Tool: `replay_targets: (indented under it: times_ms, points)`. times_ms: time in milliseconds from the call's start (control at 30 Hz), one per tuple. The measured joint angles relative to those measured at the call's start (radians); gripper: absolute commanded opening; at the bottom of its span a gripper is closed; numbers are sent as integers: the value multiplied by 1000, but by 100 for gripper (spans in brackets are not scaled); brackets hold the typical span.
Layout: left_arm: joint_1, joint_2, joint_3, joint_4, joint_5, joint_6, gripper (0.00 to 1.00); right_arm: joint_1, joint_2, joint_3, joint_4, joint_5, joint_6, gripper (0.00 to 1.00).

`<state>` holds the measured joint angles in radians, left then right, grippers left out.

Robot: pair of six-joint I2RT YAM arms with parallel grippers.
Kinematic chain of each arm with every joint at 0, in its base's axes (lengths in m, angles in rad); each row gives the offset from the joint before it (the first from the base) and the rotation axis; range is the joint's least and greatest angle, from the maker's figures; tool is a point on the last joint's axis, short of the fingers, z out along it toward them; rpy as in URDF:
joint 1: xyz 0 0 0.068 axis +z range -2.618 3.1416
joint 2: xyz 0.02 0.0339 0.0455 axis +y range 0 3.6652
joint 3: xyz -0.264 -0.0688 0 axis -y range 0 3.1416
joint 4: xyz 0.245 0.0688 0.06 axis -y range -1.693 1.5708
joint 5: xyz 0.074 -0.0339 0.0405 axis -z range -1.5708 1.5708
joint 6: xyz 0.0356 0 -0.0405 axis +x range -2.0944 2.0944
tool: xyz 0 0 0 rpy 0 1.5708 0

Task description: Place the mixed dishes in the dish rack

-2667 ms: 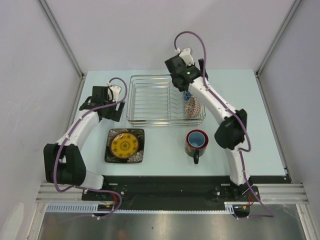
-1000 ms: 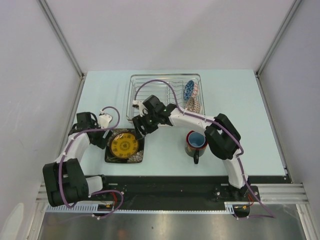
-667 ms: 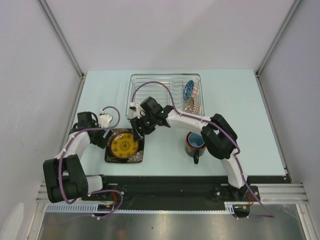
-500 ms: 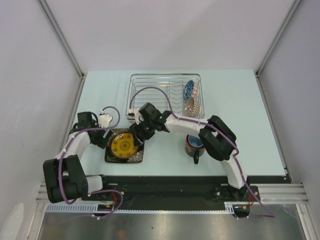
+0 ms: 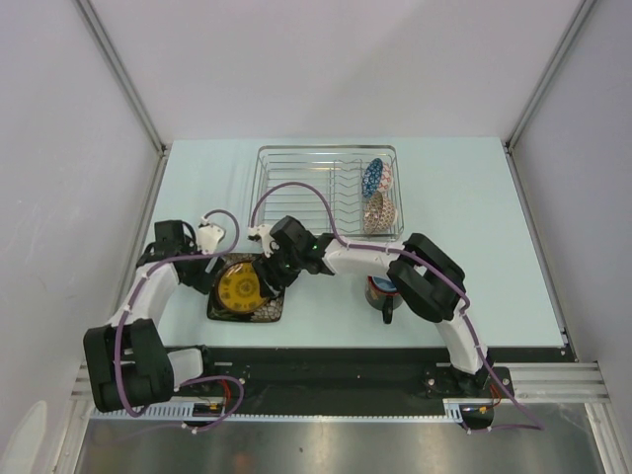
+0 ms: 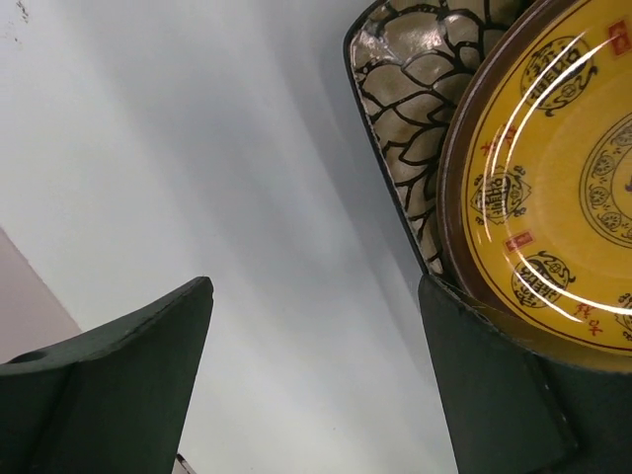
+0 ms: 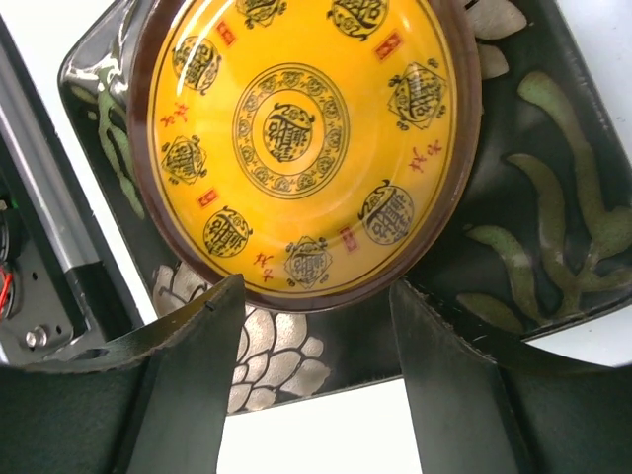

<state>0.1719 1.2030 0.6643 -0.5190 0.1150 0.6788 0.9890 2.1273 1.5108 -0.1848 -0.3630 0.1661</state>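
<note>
table (image 5: 474, 197): pale blue-green, carries everything.
dish rack (image 5: 326, 149): silver wire, far-centre of table. Holds only the 2 bowls, at its right end.
square black plate (image 5: 259, 311): flat on table, near-left, in front of rack's left corner and apart from it. Floral pattern clear in right wrist view (image 7: 533, 197).
yellow plate (image 5: 242, 284): round, stacked on the square plate, not in rack.
mug (image 5: 380, 289): dark, on table in front of rack's right end. Mostly hidden under right arm, handle pts toward the bases.
blue bowl (image 5: 373, 178): on edge in rack, the farther one.
brown-speckled bowl (image 5: 377, 210): on edge just in front of blue one.
right gripper (image 5: 275, 275): low over stack's right side. Fingers (image 7: 188, 385) spread wide, yellow rim showing between them, pinching nothing.
left gripper (image 5: 213, 269): at stack's left edge. Fingers spread, one (image 6: 504, 395) at the plate edges, other over bare table. Contact: can't tell.
</note>
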Motion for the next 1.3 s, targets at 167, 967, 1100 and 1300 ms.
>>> replay_targets:
  times_ms: [167,967,1100,1300]
  points:
    - [-51,-8,-2,1,-10,-11,91,5,0,-11,29,27,18,59]
    - [-82,-144,186,-260,-16,237,97,5,1,-13,40,79,43,53]
    - [-72,-156,214,-286,34,240,99,5,3,-11,37,84,42,43]
    - [-13,-164,124,-362,156,237,98,5,21,11,14,89,42,31]
